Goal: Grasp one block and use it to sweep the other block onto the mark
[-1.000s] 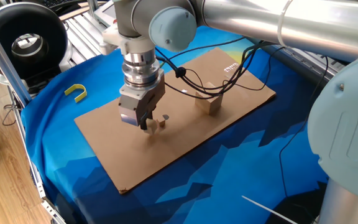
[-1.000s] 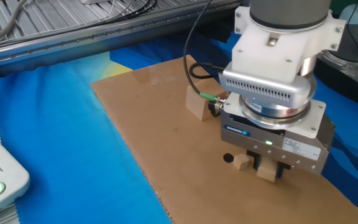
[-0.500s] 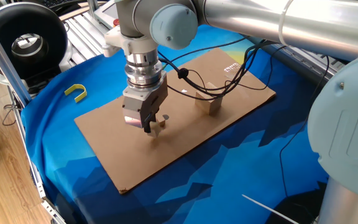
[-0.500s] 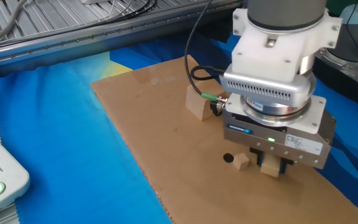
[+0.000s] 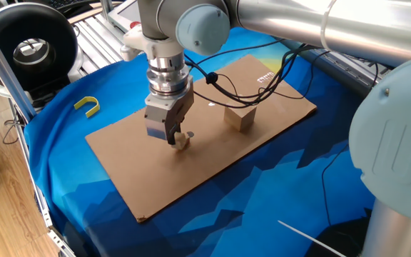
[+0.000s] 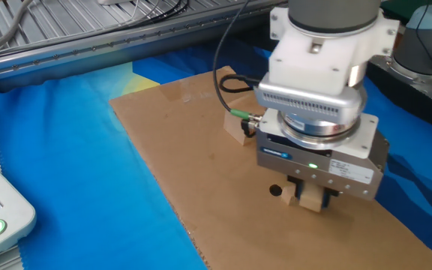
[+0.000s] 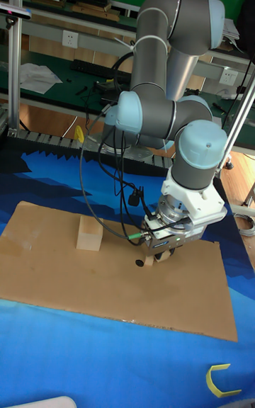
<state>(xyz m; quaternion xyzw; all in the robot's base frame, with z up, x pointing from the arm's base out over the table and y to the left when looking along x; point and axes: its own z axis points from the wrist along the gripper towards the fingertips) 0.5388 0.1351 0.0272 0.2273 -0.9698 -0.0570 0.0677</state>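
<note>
Since a second ago the gripper (image 6: 313, 199), clamped on the small pale wooden cube (image 6: 311, 200), has slid toward the small round dark dot (image 6: 275, 190), pushing the tiniest light-brown wooden cube (image 6: 288, 196) until it sits just beside that mark. Sweep step nearly done, I judge; next calls for a short further nudge the same way. No writing readable anywhere.

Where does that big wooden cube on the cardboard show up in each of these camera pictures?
One fixed view: the big cube sits right of centre, to the right of the hand.
The other fixed view: it is just above centre, partly hidden behind the hand.
Tall fixed view: it is at left, below the middle.
Shared landmark: the cardboard sheet under it.
</note>
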